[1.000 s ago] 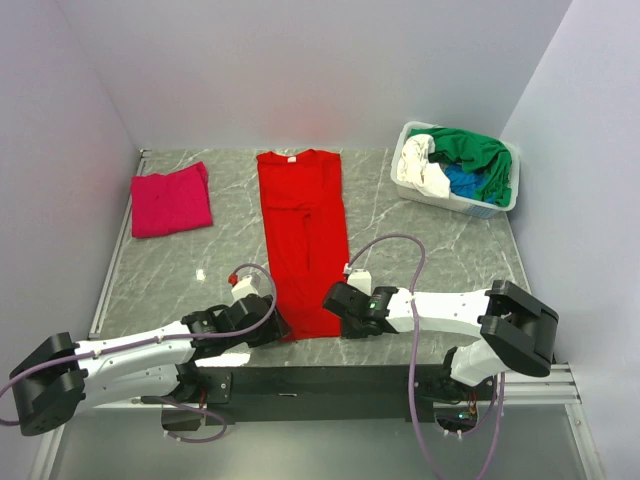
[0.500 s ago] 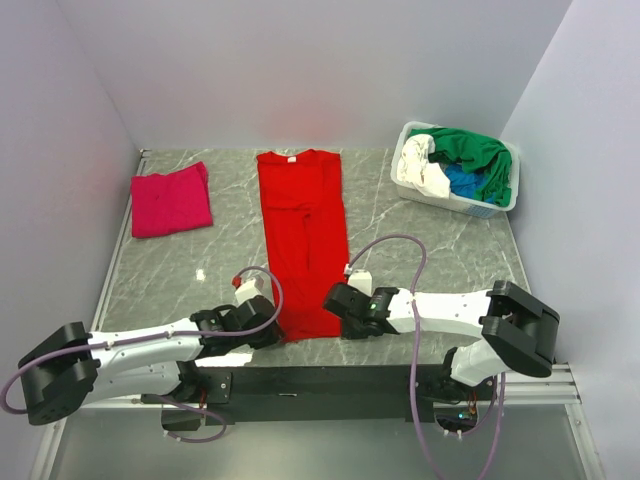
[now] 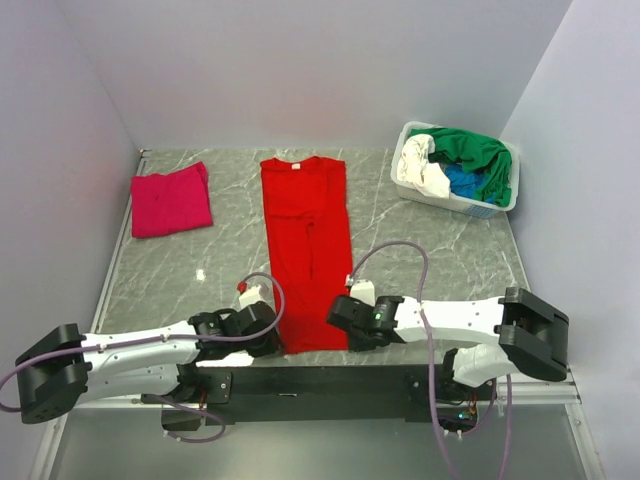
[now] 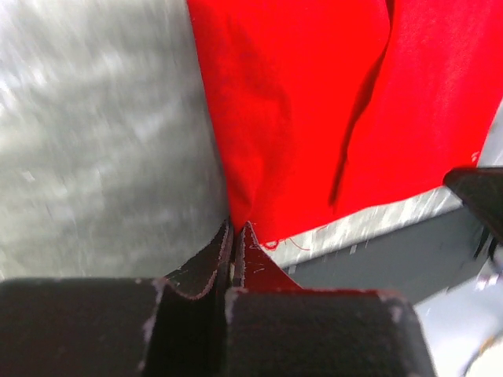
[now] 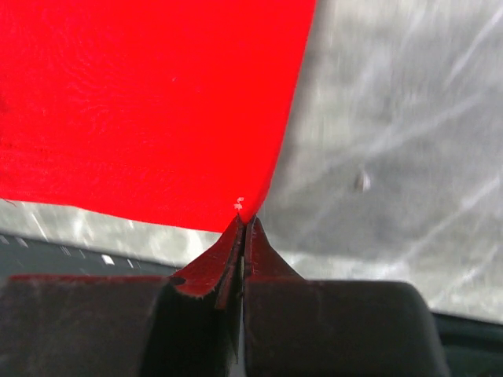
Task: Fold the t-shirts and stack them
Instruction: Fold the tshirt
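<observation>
A bright red t-shirt (image 3: pixel 308 250) lies lengthwise down the middle of the marble table, sides folded in, collar at the far end. My left gripper (image 3: pixel 274 338) is shut on its near left hem corner (image 4: pixel 240 216). My right gripper (image 3: pixel 345 330) is shut on the near right hem corner (image 5: pixel 245 216). A folded magenta-pink t-shirt (image 3: pixel 170 200) rests at the far left. Green (image 3: pixel 478 155), white (image 3: pixel 420 170) and blue (image 3: pixel 462 182) shirts are heaped in the basket.
The white plastic basket (image 3: pixel 455 203) stands at the far right corner. Grey walls close in the table on three sides. The black mounting rail (image 3: pixel 320 380) runs along the near edge beneath the arms.
My left gripper closed on the red shirt's near left corner. Both grippers shifted towards the near edge, and the shirt slid slightly nearer and to the right.
</observation>
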Action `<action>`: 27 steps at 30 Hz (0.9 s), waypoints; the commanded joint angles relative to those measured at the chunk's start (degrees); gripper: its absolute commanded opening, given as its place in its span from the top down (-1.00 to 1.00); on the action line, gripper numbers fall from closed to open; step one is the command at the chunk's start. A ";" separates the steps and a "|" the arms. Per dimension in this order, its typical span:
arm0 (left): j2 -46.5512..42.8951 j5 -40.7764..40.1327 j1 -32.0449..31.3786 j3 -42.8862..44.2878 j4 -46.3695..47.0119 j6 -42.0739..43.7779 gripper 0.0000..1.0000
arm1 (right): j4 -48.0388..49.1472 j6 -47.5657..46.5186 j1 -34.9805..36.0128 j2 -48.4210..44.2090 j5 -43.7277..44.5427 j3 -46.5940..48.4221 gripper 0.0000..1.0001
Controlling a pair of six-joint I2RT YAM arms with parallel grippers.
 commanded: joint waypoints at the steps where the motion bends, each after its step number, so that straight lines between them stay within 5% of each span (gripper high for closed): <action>1: -1.49 5.00 -1.83 0.05 -5.61 0.90 0.99 | -6.38 2.94 3.85 -2.88 -0.77 -1.45 1.00; 15: -13.70 4.33 -11.68 -2.24 0.88 -14.11 0.99 | -15.88 10.51 11.60 -5.17 3.44 8.21 1.00; 22: -16.79 -3.85 -10.63 -2.33 5.90 -14.66 0.99 | -16.24 3.85 4.50 -4.03 8.28 12.61 1.00; 27: -12.05 -4.57 -2.29 -0.22 8.96 -8.26 0.99 | -12.02 -2.66 -2.10 -3.95 9.51 14.28 1.00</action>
